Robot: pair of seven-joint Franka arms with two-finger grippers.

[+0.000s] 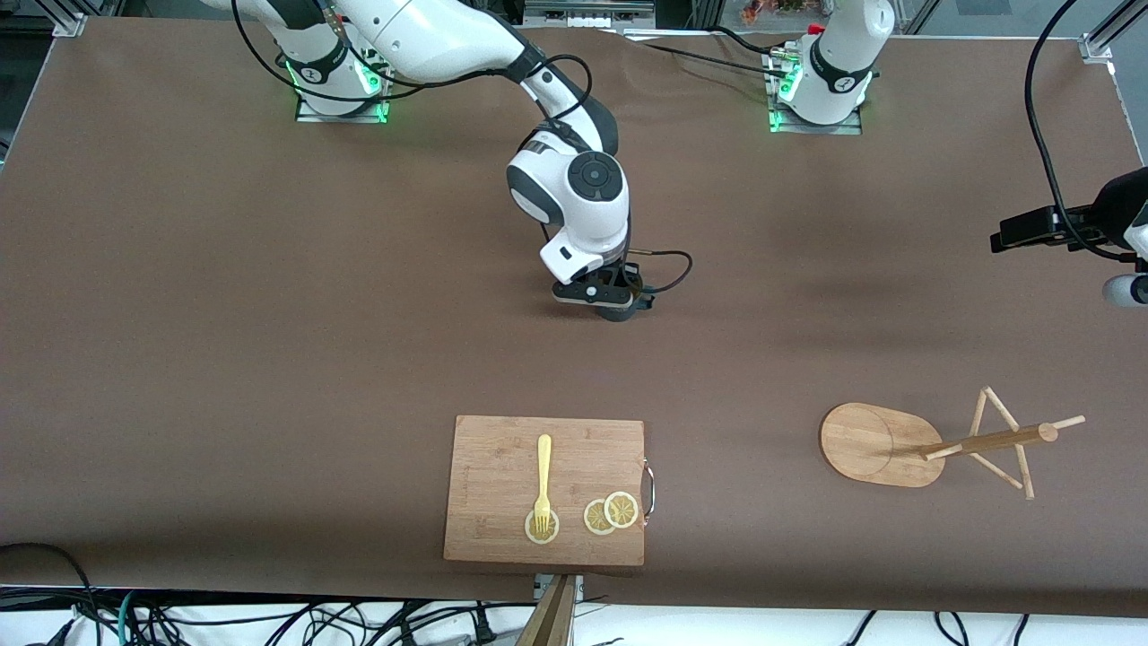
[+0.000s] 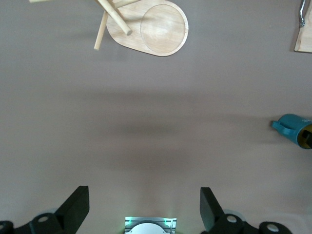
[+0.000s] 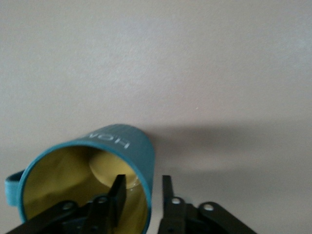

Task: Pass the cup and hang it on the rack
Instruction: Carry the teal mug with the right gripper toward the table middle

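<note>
Right wrist view is showing the cup [image 3: 87, 180] right at the right gripper [image 3: 142, 192]: one finger [image 3: 118, 187] is sitting inside the yellow interior, the other finger [image 3: 167, 187] is outside the teal wall, so the jaws are straddling the rim wall. They are opening, letting go of the rim. The cup is upright, mouth toward the wrist camera, handle sticking out on the side away from the outer finger.

In the front view the right gripper [image 1: 603, 303] is hanging mid-table and the cup itself is mostly hiding under the wrist; I cannot tell whether it is touching the table. Left wrist view is catching the cup [image 2: 295, 129] at the frame edge, handle pointing toward the left arm's end of the table.

The left gripper [image 2: 145, 207] is waiting, fingers spread wide, nothing between them. In the front view it is sitting at the frame edge, left gripper [image 1: 1031, 231], over the left arm's end of the table.

The rack [image 1: 933, 444] is standing nearer the front camera than both grippers, toward the left arm's end, so the left arm is the nearer one for hanging. Its pegs are angling off the post; the handle likely needs to face a peg.

A cutting board [image 1: 545, 489] with a fork [image 1: 543, 480] and lemon slices [image 1: 611, 513] is lying near the front edge, well apart from the rack. Nothing is standing between the cup and the left gripper.
</note>
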